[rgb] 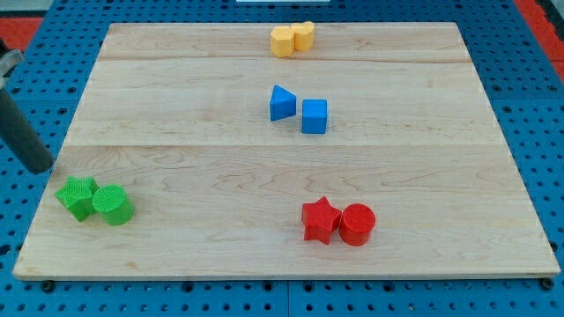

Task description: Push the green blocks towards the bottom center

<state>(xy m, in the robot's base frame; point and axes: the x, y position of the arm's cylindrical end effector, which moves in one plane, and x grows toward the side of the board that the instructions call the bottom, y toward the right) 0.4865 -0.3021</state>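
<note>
A green star-shaped block (77,196) and a green cylinder (113,205) sit touching each other at the view's bottom left of the wooden board (220,167). My dark rod comes in from the view's left edge, and my tip (42,167) rests just off the board's left edge, a little above and to the left of the green star block, not touching it.
A red star (321,219) and a red cylinder (357,224) sit at the bottom, right of centre. A blue triangular block (282,103) and a blue cube (314,116) are mid-board. Two yellow blocks (292,39) sit at the top centre. Blue pegboard surrounds the board.
</note>
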